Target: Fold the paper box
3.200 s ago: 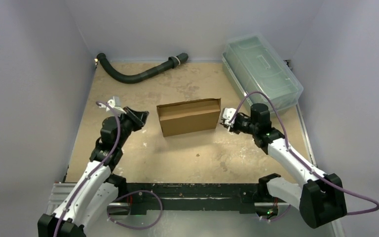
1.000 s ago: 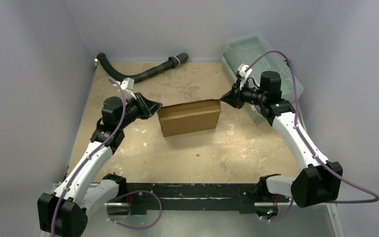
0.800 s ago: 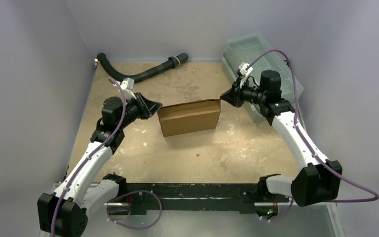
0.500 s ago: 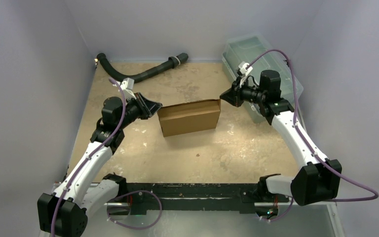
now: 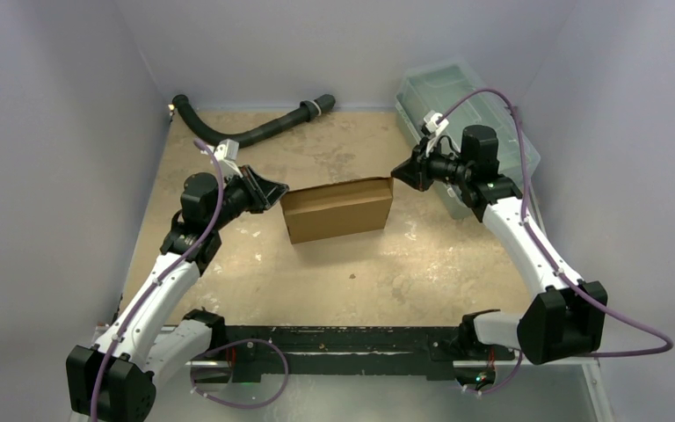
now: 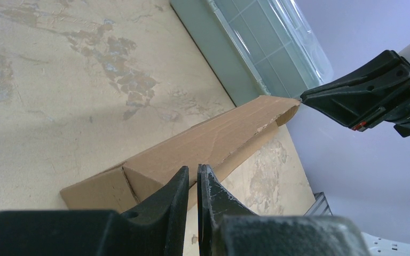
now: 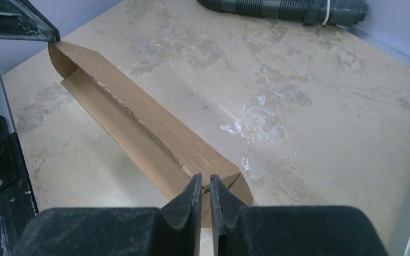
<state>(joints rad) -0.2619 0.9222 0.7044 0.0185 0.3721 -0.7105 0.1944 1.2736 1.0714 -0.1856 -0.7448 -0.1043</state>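
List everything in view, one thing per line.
box: one, brown cardboard, middle of the table
hose: one, dark grey, ribbed, along the far edge on the left
bin: one, clear greenish, lidded, far right corner
table: one, tan, worn and blotchy
rail: one, black, near edge between the arm bases
left gripper: one, black, fingers close together, tip at the box's left top corner
right gripper: one, black, fingers close together, tip at the box's right top corner

Free tabletop [image 5: 360, 272] fronts the paper box [image 5: 338, 209]; plastic bin [image 5: 444, 88] flanks right.
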